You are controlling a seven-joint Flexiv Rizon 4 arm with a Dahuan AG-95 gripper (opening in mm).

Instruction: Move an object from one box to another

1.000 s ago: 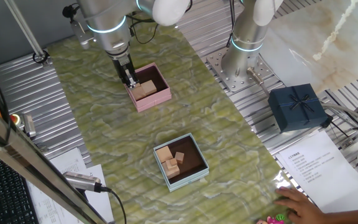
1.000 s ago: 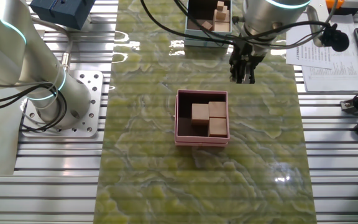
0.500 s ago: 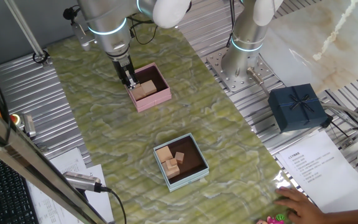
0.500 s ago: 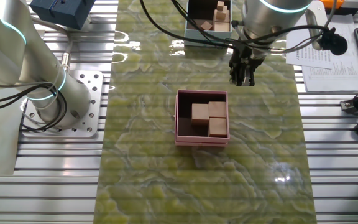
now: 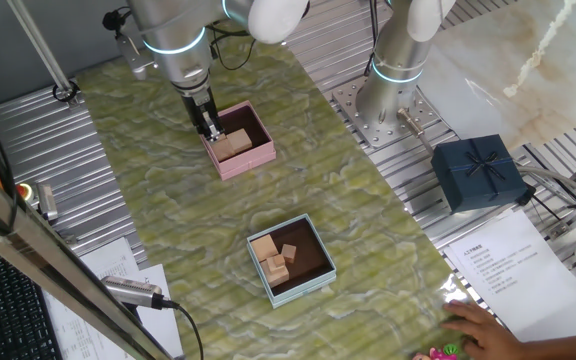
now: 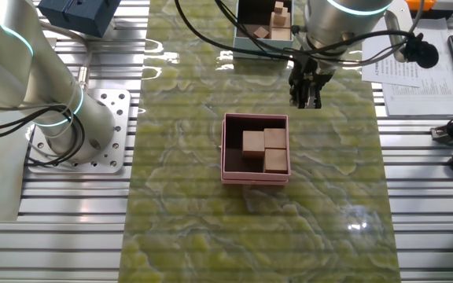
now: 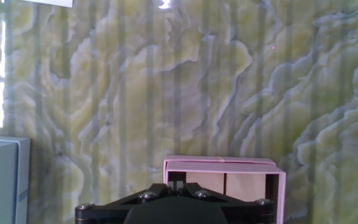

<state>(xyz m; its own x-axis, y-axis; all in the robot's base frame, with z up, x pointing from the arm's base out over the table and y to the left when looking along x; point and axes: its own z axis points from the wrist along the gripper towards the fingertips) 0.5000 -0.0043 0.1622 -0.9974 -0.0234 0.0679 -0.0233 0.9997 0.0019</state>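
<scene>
The pink box (image 5: 249,160) holds three pale tan wooden cubes (image 6: 253,144) packed toward one side. It also shows in the other fixed view (image 6: 255,177) and the hand view (image 7: 219,162). My gripper (image 6: 304,99) hangs just outside the pink box's far right corner, above the mat; in one fixed view (image 5: 211,129) it is at the box's left rim. Its fingers are together and hold nothing. The light blue-green box (image 5: 304,290) sits further along the mat with several wooden blocks (image 5: 265,246) inside. It shows at the left edge of the hand view (image 7: 23,180).
A navy gift box with a bow (image 5: 480,172) sits on the metal table to the right. The second arm's base (image 5: 388,100) stands beside the mat. A person's hand (image 5: 478,325) rests near papers at the lower right. A keyboard lies at the left.
The gripper has not moved; its fingers stay together. The boxes and cubes have not moved.
</scene>
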